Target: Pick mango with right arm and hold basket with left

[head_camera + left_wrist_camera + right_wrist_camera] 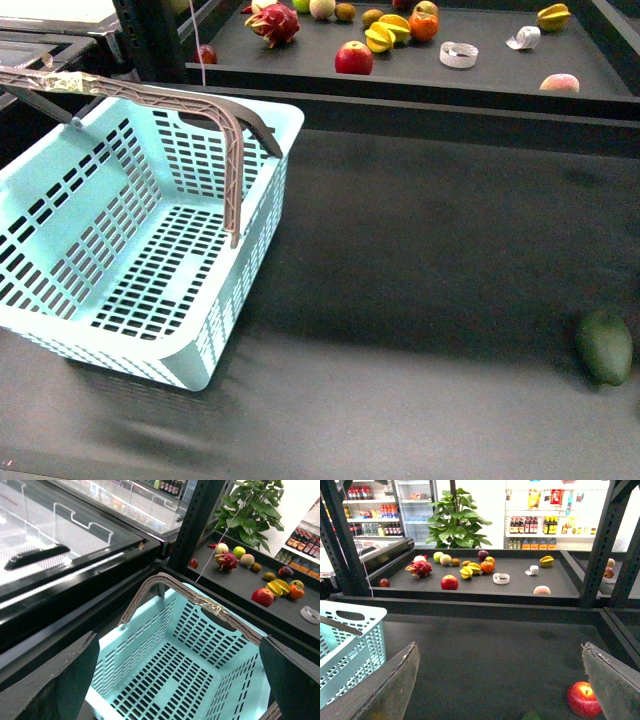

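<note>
Between the widely parted fingers (50, 680) of the left hand (178, 636) only the basket (200, 645) is seen. The hand is spread open and empty above the slotted floor. The taped swing handle (200, 600) is raised in an arch just beyond the fingertips; whether it is touched cannot be told. In the front view the basket is set at the left of the dark tabletop (430, 250).

The right hand (500, 645) is also spread wide, with nothing gripped, over the tabletop. Just beside one finger (615, 680) a red apple (585, 699) is lying. A dark green fruit (605, 345) is seen near the tabletop's right edge, well apart from the basket.

Farther out, a raised front rim (480, 600) and black posts (597, 540) stand between this hand and the back shelf (560, 582). On that shelf are laid a dragon fruit (420, 569), a second red apple (449, 582), yellow star fruits (470, 570), an orange-red round fruit (487, 567), a tape roll (501, 578) and a peach-coloured fruit (542, 590). A small smooth yellow-orange fruit just behind the orange-red one is taken for the mango (490, 559), though it is too small for certainty. It lies far from both hands.
</note>
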